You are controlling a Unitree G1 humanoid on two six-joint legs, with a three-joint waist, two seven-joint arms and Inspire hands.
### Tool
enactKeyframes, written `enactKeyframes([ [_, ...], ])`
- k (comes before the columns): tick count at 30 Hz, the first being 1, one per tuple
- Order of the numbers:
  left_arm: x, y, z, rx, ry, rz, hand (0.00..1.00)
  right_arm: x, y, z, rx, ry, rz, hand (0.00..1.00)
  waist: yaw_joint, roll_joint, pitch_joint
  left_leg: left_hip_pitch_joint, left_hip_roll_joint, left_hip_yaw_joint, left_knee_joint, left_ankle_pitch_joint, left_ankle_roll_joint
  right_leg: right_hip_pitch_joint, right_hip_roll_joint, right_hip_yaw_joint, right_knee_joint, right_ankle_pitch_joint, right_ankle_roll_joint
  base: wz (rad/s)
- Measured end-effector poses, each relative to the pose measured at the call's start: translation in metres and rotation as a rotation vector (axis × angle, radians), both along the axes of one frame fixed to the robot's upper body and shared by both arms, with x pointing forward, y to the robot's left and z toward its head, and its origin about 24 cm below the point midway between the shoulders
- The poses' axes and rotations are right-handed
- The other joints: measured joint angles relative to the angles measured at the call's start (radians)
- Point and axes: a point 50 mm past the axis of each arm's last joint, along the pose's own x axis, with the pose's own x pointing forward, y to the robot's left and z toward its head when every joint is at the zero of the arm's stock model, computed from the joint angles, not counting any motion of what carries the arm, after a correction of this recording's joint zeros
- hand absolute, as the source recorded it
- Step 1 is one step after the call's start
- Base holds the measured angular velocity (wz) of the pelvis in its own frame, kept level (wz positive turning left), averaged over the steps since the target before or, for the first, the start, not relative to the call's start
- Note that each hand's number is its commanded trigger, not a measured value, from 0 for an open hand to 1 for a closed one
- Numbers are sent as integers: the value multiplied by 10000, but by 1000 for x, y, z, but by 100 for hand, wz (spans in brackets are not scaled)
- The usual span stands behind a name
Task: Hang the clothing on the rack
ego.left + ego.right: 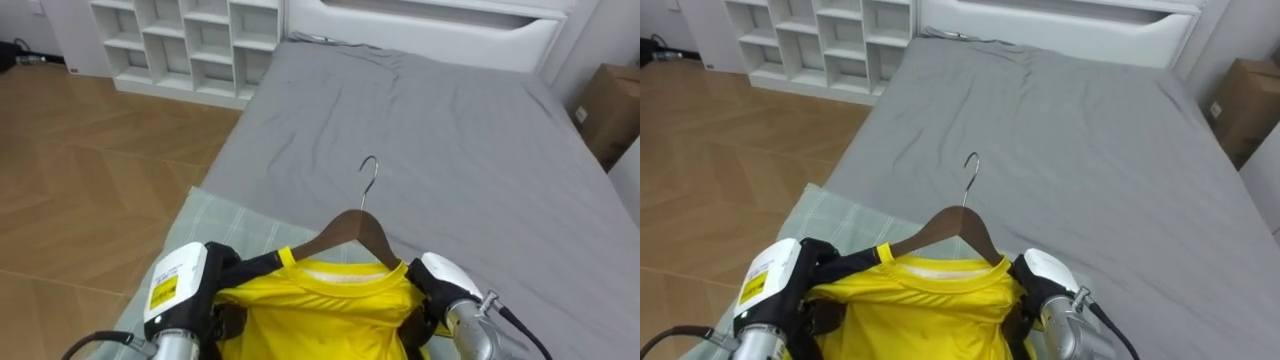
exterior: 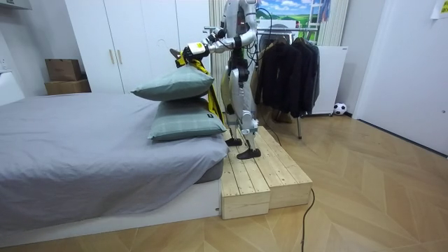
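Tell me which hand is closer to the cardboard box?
Right. The right hand grips the yellow shirt on the side toward the cardboard box; the left hand grips its opposite shoulder, farther off.

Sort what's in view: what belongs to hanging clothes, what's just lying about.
Job: yellow shirt on wooden hanger, held by left hand and right hand; clothes rack.
Lying about: pillows, bed, white shelves, cardboard box, ball.
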Motion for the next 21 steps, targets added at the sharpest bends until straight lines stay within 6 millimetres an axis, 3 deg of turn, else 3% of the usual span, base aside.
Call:
enactKeyframes([
  [1, 0, 0, 0, 9, 2, 6, 100, 0, 0, 0, 29, -14, -24, 100, -1, 0, 1, -1, 0, 0, -1, 0, 0, 0, 0, 0, -2, 0, 0, 0],
  [2, 0, 1, -1, 8, 36, 30, 9, 0, 0, 0, 60, -9, -23, 100, -4, 0, 2, 0, -1, 0, -2, 0, 0, -1, 1, 2, -6, 0, 0, 0],
  [3, 0, 1, -1, 7, 38, 35, 0, 0, 0, 0, 67, -10, -24, 100, -5, -3, 3, -1, -1, 0, -2, 0, 0, -1, 1, 2, -6, 0, 0, 0],
  [21, 12, -6, 11, -611, -714, 151, 0, -1, 7, -1, 927, 279, -15, 100, -22, 24, 22, 14, -18, 86, -8, 0, 0, 36, -14, 38, 1, 1, 2, 1],
])
